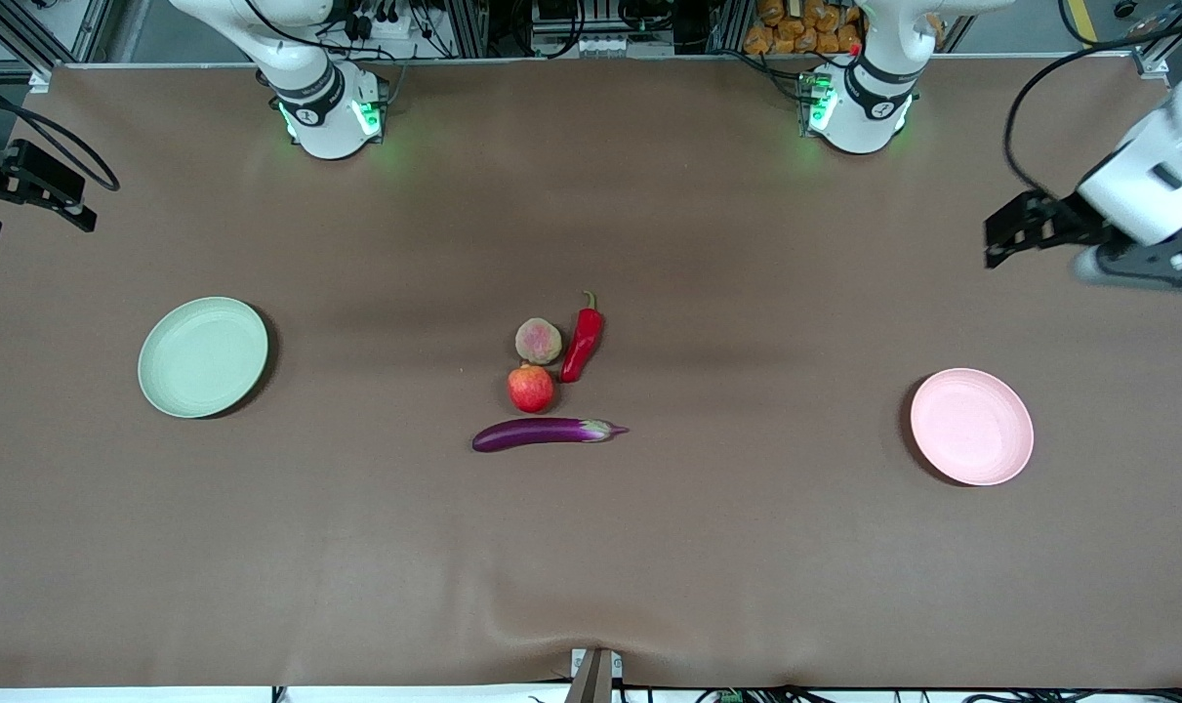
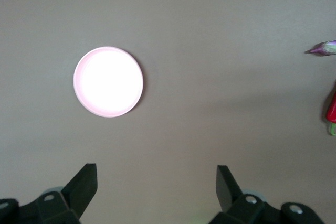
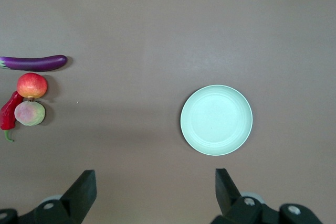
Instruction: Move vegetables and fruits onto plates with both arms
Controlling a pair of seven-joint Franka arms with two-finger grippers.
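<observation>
The purple eggplant lies mid-table, nearest the front camera. The red pomegranate sits just farther back, then the yellow-green fruit, with the red chili beside it. The green plate is empty toward the right arm's end. The pink plate is empty toward the left arm's end. My left gripper is raised over bare table at its end, open and empty. My right gripper is raised over its table end, open and empty. The right wrist view shows the green plate and the produce.
A brown cloth covers the whole table, with a wrinkle at the near edge. The arm bases stand along the back edge. Cables and clutter lie past that edge.
</observation>
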